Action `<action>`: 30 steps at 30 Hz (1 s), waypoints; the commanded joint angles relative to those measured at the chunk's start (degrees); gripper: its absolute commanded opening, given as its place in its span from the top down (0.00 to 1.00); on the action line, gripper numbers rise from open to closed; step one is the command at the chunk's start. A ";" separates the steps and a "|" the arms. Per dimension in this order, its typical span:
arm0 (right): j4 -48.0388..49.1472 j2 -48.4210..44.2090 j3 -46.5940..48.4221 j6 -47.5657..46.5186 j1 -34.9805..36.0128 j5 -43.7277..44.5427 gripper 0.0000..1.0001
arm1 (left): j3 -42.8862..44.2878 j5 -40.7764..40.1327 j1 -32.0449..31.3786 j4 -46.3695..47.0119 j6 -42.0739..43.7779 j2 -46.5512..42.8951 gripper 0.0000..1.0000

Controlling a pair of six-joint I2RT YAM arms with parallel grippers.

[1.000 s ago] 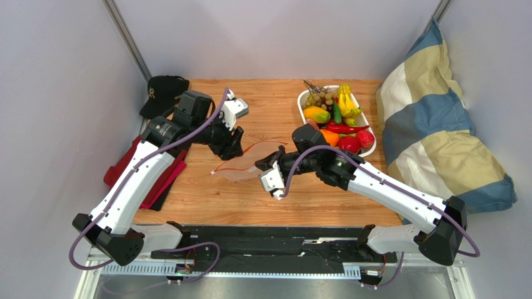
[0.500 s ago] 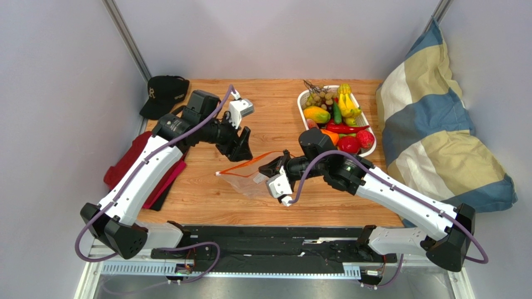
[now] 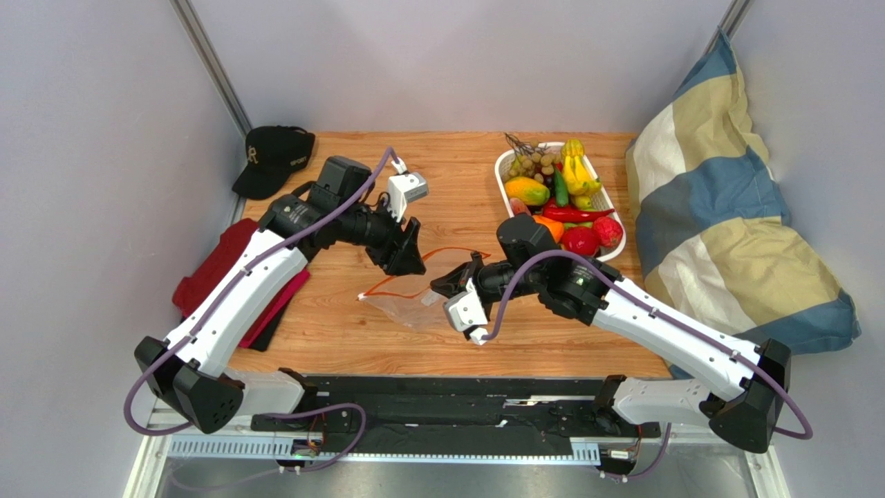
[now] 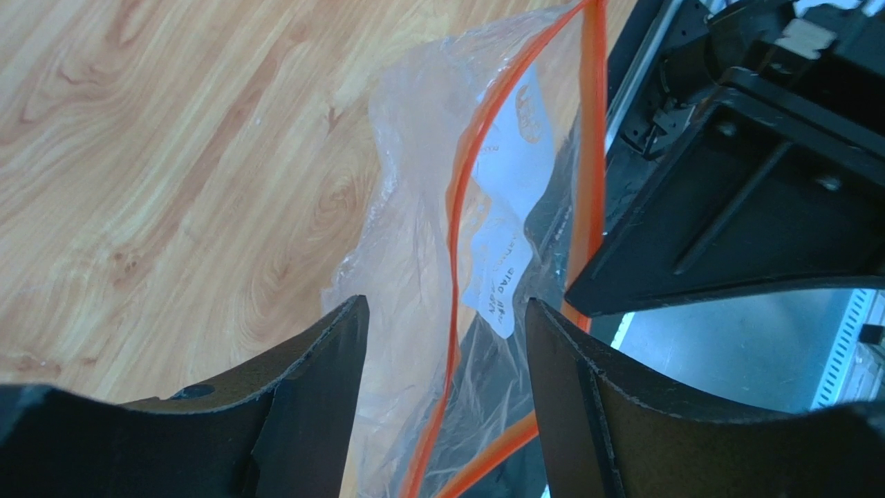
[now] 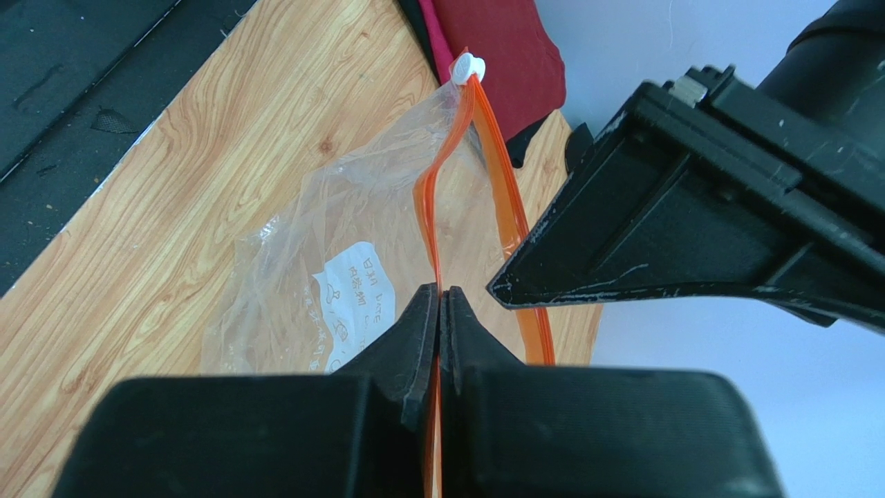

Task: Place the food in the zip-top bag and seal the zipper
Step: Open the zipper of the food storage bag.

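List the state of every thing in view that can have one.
zip-top bag: empty, mouth open, rim held up.
zipper: unsealed, strips apart, slider at one end.
left pincer: open, straddling one strip.
right pincer: shut on the zipper's other strip.
food: all in the basket, none bagged.

Wooden table (image 3: 457, 187), pale walls (image 3: 467, 62) around; striped pillow (image 3: 727, 228) right; black cap (image 3: 272, 156), red cloth (image 3: 208, 268) left.
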 commanded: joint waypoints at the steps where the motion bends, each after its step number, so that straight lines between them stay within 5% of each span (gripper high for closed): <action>1: -0.48 -2.29 -0.71 0.24 0.43 -1.95 1.00 | 0.57 -3.90 -0.35 1.07 1.98 1.45 0.51; 2: -1.18 -2.90 -0.79 0.50 0.34 -1.69 1.00 | 1.01 -5.56 -0.35 0.89 2.24 2.07 0.62; 3: -2.32 -3.34 -0.88 0.68 0.34 -1.34 1.00 | 2.23 -8.80 -0.18 0.37 3.03 2.42 0.85; 5: -5.74 -4.40 -1.41 0.77 0.34 0.59 1.00 | 3.38 -10.41 0.87 -2.09 2.69 2.60 1.00; 13: -16.81 -12.66 -9.40 -2.38 -4.66 3.50 1.00 | 2.59 -16.65 10.98 -10.61 -1.52 -1.26 1.00; 19: -19.56 -11.88 -11.34 -6.78 -10.90 3.67 1.00 | 3.03 -21.75 11.43 -15.18 -6.71 -2.06 1.00; 25: -15.97 -7.74 -8.45 -4.51 -13.37 3.15 0.98 | 0.40 -16.31 11.25 -11.34 -13.82 -3.11 1.00; 26: -15.08 -7.22 -7.49 -3.46 -13.37 2.80 0.92 | -0.13 -15.43 11.08 -10.63 -14.97 -2.94 1.00; 30: -11.13 -6.69 -5.03 6.36 -13.46 2.35 0.28 | 1.44 -14.11 10.99 -9.57 -18.75 0.92 1.00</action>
